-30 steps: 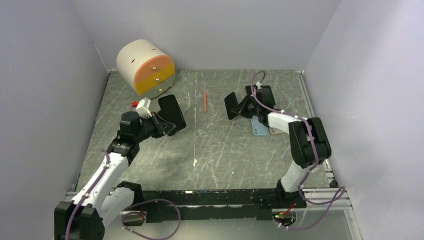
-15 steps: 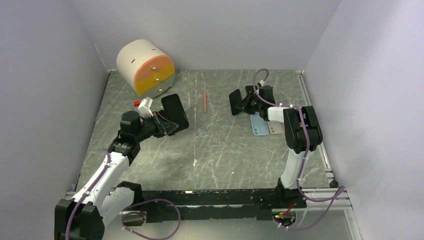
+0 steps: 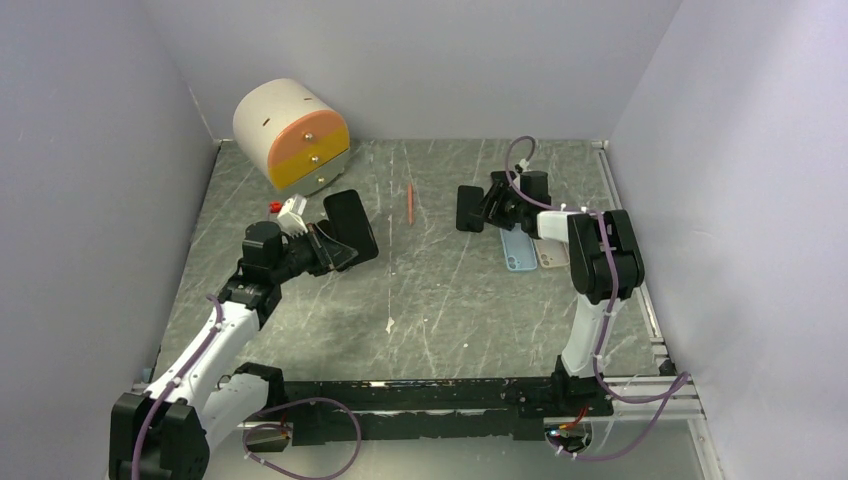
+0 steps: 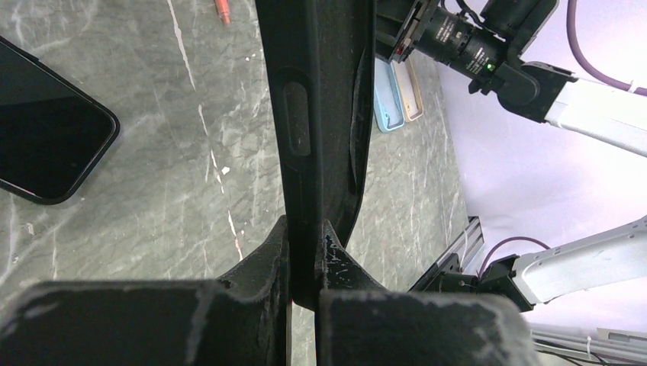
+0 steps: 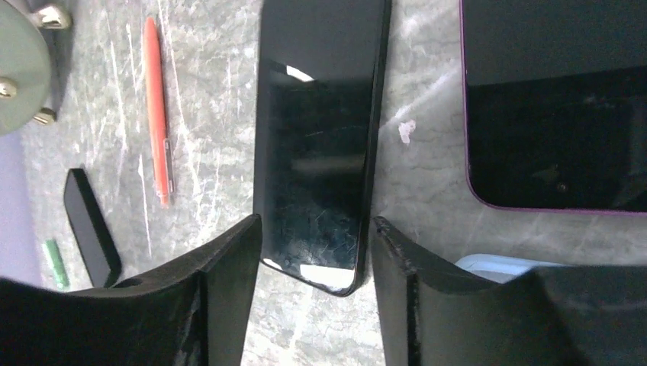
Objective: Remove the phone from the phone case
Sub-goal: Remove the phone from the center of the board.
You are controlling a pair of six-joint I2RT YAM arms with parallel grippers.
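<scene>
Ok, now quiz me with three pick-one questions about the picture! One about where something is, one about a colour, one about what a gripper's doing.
1. Where is the blue case? A stuck on a wall. B on the table by the right arm. C in a box.
2. What colour is the pen? A orange. B green. C purple.
3. The left gripper is: A wide open. B shut on the black case. C shut on a spoon.
Answers: 1 B, it lies flat beside that arm. 2 A, it shows orange from above. 3 B, both fingers press the case's edge.
</scene>
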